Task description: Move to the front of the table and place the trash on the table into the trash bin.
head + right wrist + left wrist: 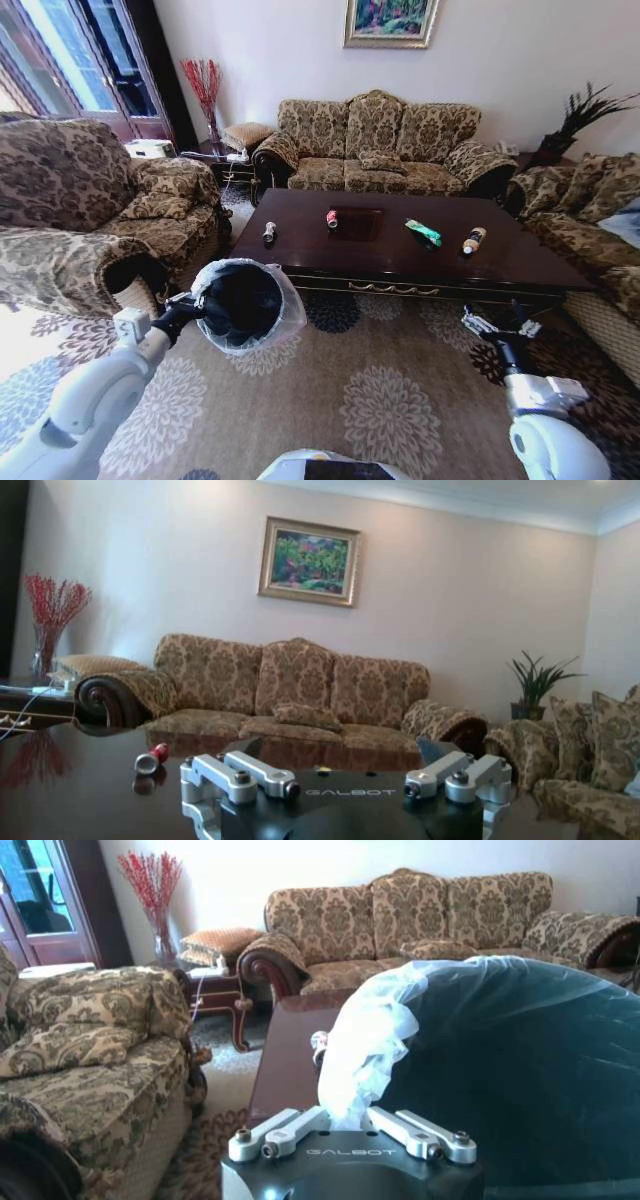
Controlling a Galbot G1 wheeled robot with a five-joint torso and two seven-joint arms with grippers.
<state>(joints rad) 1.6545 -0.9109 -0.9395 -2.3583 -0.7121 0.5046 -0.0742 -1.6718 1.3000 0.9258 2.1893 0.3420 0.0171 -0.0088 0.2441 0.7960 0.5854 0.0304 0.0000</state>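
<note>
jaws of the left gripper [188,306] clamp the bin [243,303] by its bagged rim, held up ready near the worktop [400,262]; right gripper [497,328] hangs with jaws spread, free to pick. four pieces of trash lie in a row: grey can [269,232], red can [332,218], wrapper [423,232], bottle [473,240].

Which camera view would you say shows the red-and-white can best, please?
The head view: the red-and-white can lies in plain sight on the table. The right wrist view shows it low and end-on. In the left wrist view I cannot pick it out.
</note>
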